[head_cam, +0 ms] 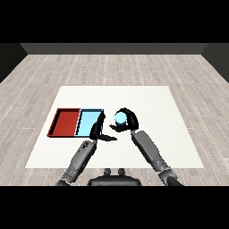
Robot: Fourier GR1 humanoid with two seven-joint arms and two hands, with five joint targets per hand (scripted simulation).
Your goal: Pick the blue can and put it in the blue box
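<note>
The blue can (120, 118) shows as a light blue round top just right of the trays, and my right hand (128, 121) is curled round it from the right and behind. The light blue tray (88, 121) lies to the can's left, with the red tray (65, 122) beside it further left. My left hand (98, 130) hangs over the blue tray's right edge, fingers relaxed and thumb pointing right, holding nothing. Whether the can rests on the table or is lifted off it cannot be told.
The white table (156, 103) spreads wide to the right and behind the trays. Both grey forearms come in from the lower edge, wide apart on either side of the table's front middle.
</note>
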